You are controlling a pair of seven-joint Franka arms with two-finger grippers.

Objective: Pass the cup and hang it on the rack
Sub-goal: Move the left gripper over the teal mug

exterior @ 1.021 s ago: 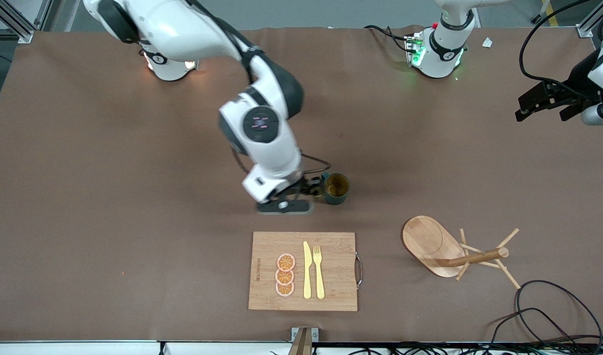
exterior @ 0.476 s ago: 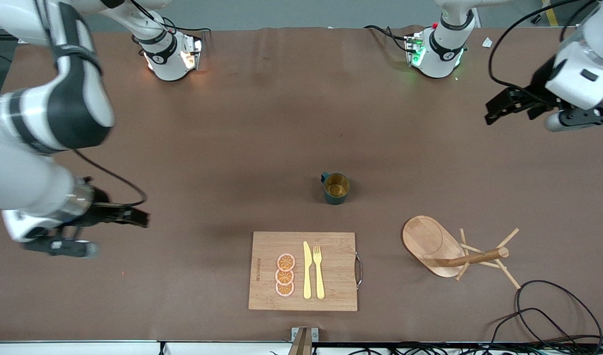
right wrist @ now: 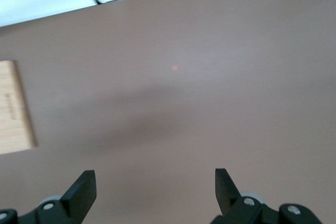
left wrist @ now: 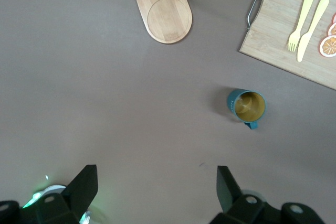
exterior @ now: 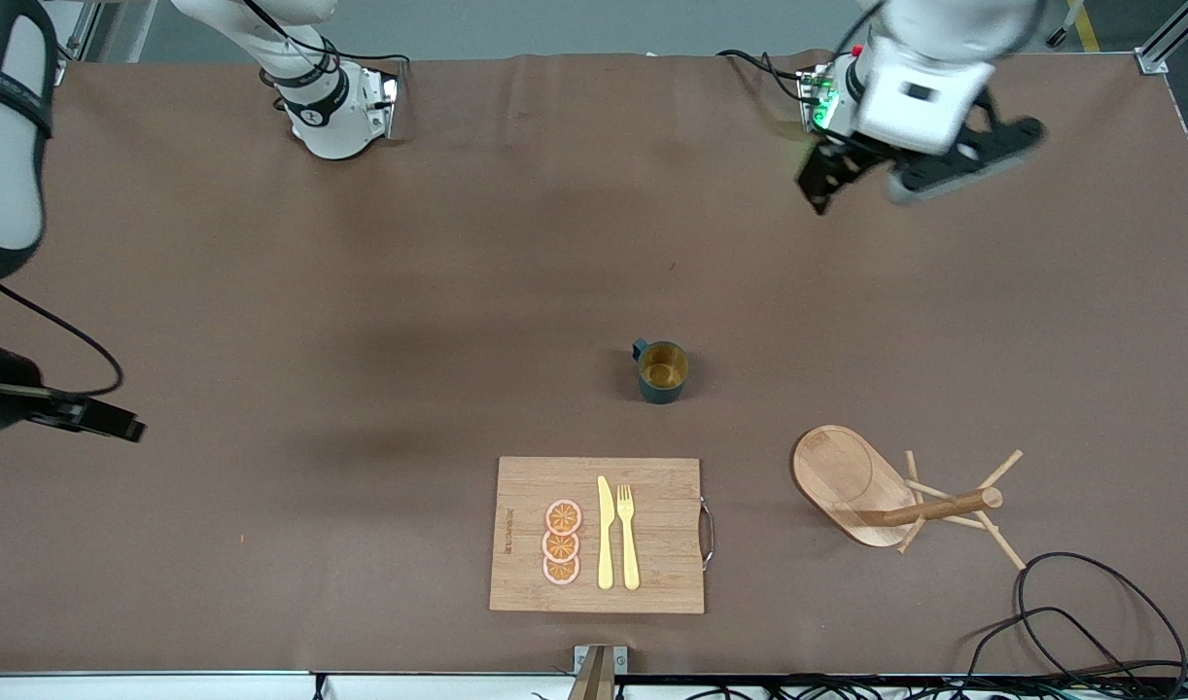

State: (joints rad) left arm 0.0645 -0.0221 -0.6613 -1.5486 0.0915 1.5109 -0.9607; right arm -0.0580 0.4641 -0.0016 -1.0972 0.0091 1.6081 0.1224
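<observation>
Standing on the bench: cup (exterior: 663, 370) upright and free, mid-bench, handle turned toward the right arm's end; brownish inside visible, nothing in contact with it.
Cup position: farther from the front camera than the cutting board (exterior: 598, 535), well apart from the rack (exterior: 895, 491), which lies toward the left arm's end.
Rack condition: upright, oval base flat on the bench, post standing upright, thin pegs splayed; the pegs stand ready to take a handle.
Cutting board contents: three orange slices (exterior: 562, 542), a yellow knife (exterior: 605, 533) and a yellow fork (exterior: 628, 535); not part of the task.
Left end effector (exterior: 827, 180): up in the air over the bench near its own base, fingers spread wide, carrying nothing; its wrist view looks down on the cup (left wrist: 247, 106) and the rack base (left wrist: 163, 11).
Right end effector (exterior: 118, 426): at the right arm's end of the bench, over bare surface, well apart from the cup; fingers apart in its wrist view (right wrist: 155, 187), nothing between them.
Step in hand: judged to be the handover midpoint; cup set down between the arms, neither arm holding it, second pick-up not yet made.
Next move calls for: the left end effector descending over the cup, gripping wall or rim so the handle loop stays free for a peg.
Risk noted: with the rack standing upright, hanging looks feasible, but cable loops (exterior: 1090, 612) lie just beside the pegs.
</observation>
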